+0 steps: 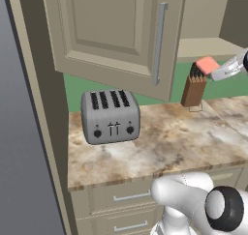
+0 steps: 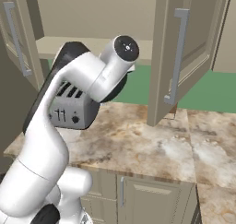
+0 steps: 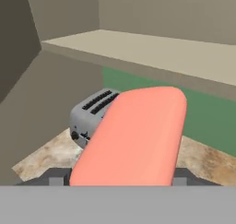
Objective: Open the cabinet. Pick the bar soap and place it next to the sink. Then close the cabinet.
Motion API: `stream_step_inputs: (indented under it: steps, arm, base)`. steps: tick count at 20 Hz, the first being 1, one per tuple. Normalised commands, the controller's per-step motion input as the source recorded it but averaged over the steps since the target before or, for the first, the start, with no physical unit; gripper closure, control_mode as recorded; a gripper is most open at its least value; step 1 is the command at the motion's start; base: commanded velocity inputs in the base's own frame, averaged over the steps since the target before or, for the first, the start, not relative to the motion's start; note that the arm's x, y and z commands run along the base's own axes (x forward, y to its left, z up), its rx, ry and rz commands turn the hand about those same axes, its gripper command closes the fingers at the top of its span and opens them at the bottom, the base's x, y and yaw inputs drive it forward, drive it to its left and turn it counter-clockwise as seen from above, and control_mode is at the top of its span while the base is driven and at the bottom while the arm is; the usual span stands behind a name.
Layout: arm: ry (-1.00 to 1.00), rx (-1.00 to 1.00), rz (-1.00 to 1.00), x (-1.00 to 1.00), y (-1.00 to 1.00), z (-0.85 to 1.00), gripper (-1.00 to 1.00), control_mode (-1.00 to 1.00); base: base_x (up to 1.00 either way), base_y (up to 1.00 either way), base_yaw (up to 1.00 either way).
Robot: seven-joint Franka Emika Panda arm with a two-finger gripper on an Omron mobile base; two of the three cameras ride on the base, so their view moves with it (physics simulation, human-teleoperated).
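Observation:
The pink bar soap [image 1: 208, 64] hangs in the air just in front of the open cabinet, above the knife block. My gripper [image 1: 213, 71] is shut on it, reaching in from the right edge of the left base view. In the hand view the bar soap [image 3: 133, 135] lies lengthwise between my fingertips [image 3: 55, 179] and hides part of the toaster. Both cabinet doors stand open: the left door [image 1: 116, 31] and the right door [image 2: 184, 52], each with a long silver bar handle. The cabinet shelf [image 3: 152, 50] is bare. The sink is out of view.
A silver four-slot toaster [image 1: 110, 115] stands on the marbled counter [image 1: 169, 142] below the left door. A wooden knife block [image 1: 193, 86] sits against the green back wall. Beige drawers [image 1: 128, 197] run under the counter's front edge. My arm [image 2: 87, 80] crosses in front of the toaster [image 2: 69, 112].

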Motion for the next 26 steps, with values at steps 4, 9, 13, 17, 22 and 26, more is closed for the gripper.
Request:
stream_step_inputs:
  steps: [4,9,13,17,22,26]
  arm:
    - [0.00,0.00,0.00,-0.91,0.56,-0.01,1.00,-1.00]
    - [0.00,0.00,-0.01,-0.76,0.20,-0.15,1.00,-1.00]
    - [0.08,-0.03,-0.10,-0.55,0.01,-0.27,1.00,-1.00]
    - [0.15,-0.05,-0.17,-0.44,0.08,-0.12,1.00,-1.00]
    - [0.18,-0.06,-0.24,-0.42,0.09,-0.06,1.00,-1.00]
    - [0.09,0.00,-0.22,-0.46,0.00,-0.24,1.00,-1.00]
  base:
    - [0.00,0.00,0.00]
    - [0.00,0.00,0.00]
    - [0.00,0.00,0.00]
    - [0.00,0.00,0.00]
    - [0.00,0.00,0.00]
    - [0.00,0.00,0.00]
